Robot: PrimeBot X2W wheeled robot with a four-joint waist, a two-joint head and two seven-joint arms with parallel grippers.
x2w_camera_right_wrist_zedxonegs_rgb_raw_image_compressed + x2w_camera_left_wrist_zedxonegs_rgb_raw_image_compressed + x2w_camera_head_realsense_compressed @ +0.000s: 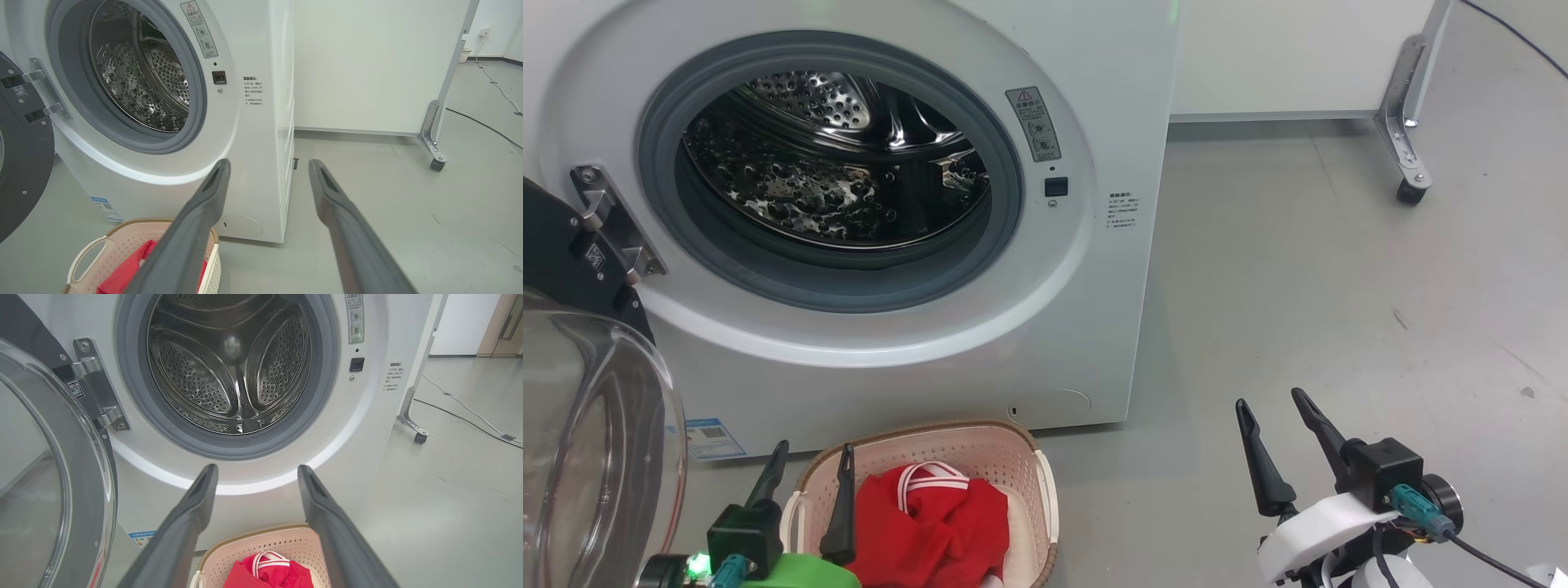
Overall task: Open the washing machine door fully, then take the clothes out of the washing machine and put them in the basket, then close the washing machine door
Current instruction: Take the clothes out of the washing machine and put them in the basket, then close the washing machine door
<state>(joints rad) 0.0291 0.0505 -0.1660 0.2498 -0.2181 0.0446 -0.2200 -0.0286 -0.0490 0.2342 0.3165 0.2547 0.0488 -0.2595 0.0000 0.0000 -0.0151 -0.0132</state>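
Note:
The white washing machine stands with its door swung wide to the left, glass bowl facing out; the steel drum looks bare inside. Red clothes with white striped trim lie in the cream basket on the floor in front of the machine. My left gripper hovers open over the basket's left rim, nothing between its fingers. Off to the right, above bare floor, my right gripper is open too. The left wrist view looks into the drum with the clothes below.
A white panel on a metal leg with a castor stands at the back right. Grey floor stretches to the right of the machine. A cable runs across the floor farther right. The door juts out on the left.

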